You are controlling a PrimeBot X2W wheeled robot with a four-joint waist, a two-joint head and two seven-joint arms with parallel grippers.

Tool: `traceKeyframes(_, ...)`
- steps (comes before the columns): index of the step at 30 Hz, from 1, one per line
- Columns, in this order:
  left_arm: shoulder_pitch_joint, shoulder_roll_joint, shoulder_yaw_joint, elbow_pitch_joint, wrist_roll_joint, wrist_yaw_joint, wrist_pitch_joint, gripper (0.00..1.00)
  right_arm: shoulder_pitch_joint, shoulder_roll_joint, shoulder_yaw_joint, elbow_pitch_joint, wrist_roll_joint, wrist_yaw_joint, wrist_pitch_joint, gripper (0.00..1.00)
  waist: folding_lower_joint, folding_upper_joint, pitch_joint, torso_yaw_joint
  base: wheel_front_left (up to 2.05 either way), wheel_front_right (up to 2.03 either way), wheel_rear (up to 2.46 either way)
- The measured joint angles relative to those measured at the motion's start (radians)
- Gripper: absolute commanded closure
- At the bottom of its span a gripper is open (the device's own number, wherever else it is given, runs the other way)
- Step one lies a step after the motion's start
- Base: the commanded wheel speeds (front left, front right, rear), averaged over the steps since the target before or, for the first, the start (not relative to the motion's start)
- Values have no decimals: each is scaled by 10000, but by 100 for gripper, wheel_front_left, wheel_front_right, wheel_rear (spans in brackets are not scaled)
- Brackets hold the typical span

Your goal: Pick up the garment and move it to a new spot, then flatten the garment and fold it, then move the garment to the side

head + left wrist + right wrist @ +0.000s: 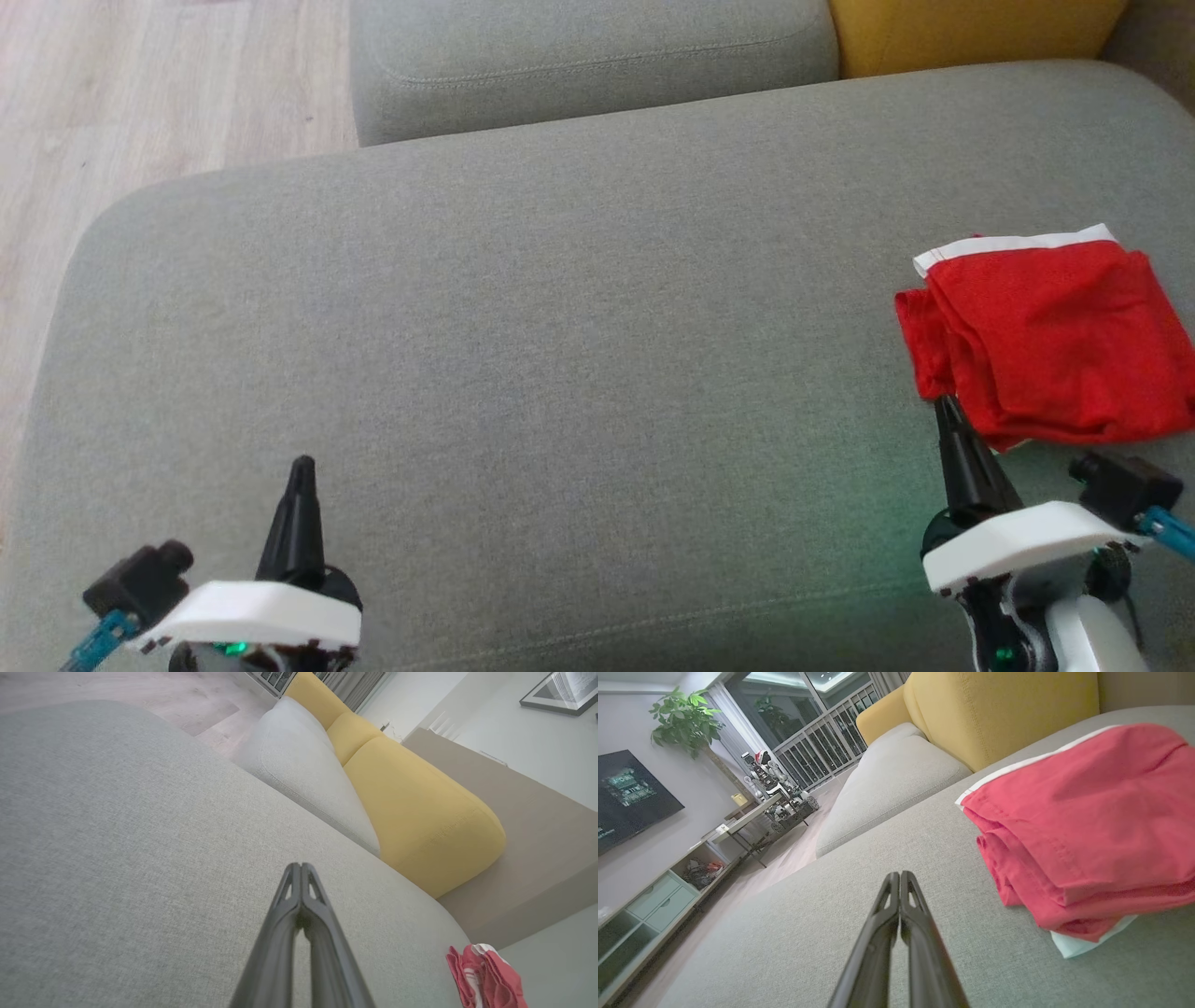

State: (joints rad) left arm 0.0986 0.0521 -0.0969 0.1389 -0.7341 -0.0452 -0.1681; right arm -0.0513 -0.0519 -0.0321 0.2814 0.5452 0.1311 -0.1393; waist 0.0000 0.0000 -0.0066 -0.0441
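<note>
Two long dark fingers of the left gripper point(302, 464) are pressed flat together, tip against tip, with nothing between them; it sits at the near left of a broad grey woven-fabric sofa seat cushion point(560, 327), well apart from the cloth; the right gripper point(945, 403) is clenched the same way, empty, at the near right. A folded red fabric garment with a white band along its far edge point(1050, 341) lies on the right end of that seat cushion in several stacked layers, a pale corner poking out beneath its near edge; in the head view the right gripper's tip stands just beside the garment's near left corner, and the right wrist view shows a strip of bare cushion between the fingers and the cloth. Behind the seat lie a smaller grey cushion point(588, 56) and a rounded mustard-yellow back cushion point(971, 33); pale wooden plank floor point(140, 84) runs to the left. Across the room, in the right wrist view, a long low cabinet point(658, 896) has pale drawer fronts and open compartments; one open compartment point(703, 870) holds a dark tangle with something red in it, too small to name; what the lower compartments hold I cannot tell. A leafy green plant point(686, 723) stands beyond it, near a dark wall screen point(630, 793).
</note>
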Motion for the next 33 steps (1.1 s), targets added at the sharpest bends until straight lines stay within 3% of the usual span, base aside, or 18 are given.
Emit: traceKeyframes(33,-474,63,468,491,-3375,-253,886,100,0,13,-368,0,3919,0,918,100,0,0,36,165,0,0,0)
